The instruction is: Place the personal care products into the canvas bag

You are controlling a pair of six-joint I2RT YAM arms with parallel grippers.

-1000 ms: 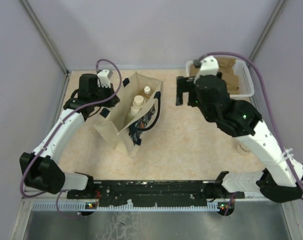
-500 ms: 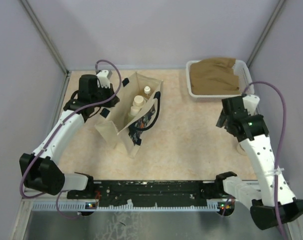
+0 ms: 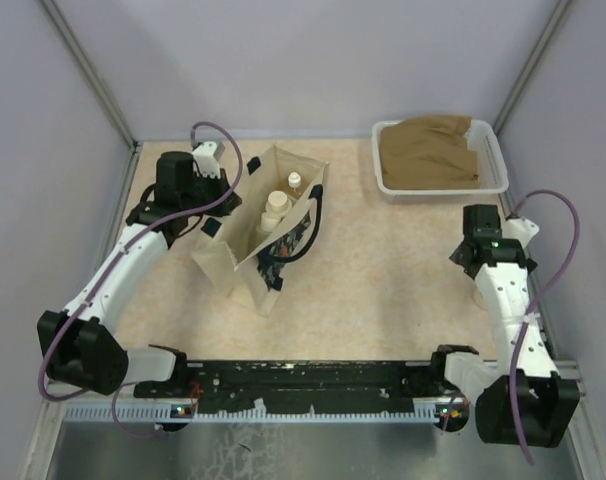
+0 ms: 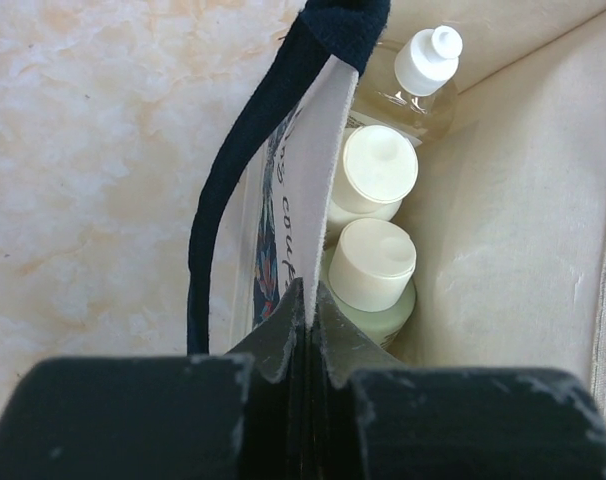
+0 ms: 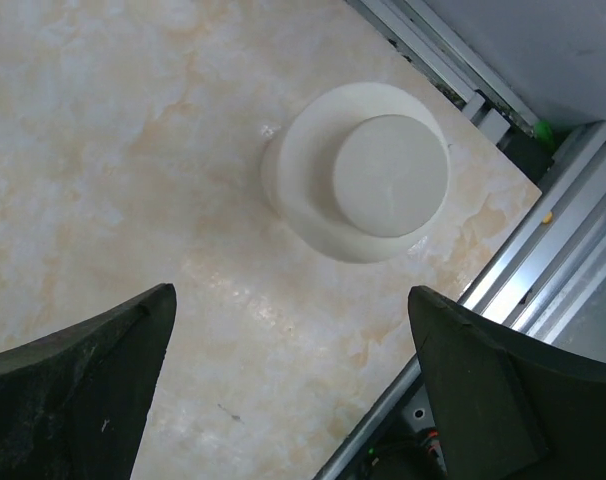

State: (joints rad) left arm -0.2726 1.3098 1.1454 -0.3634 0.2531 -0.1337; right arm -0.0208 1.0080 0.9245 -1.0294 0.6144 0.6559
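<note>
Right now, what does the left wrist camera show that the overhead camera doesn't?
Left wrist only: that the left gripper has its jaws shut on the rim of the canvas bag, plus lettering on its print. Overhead only: the right arm and a white tray holding brown cloth. Both: the bag, with the cream bottle and amber bottle inside.

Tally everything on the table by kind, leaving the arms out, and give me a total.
Bottles in the canvas bag: 3 (amber-liquid bottle, cream bottle, pale green bottle)
White capped container outside the bag: 1
Canvas bag: 1
White tray: 1
Brown bundle in the tray: 1
Total: 7
</note>
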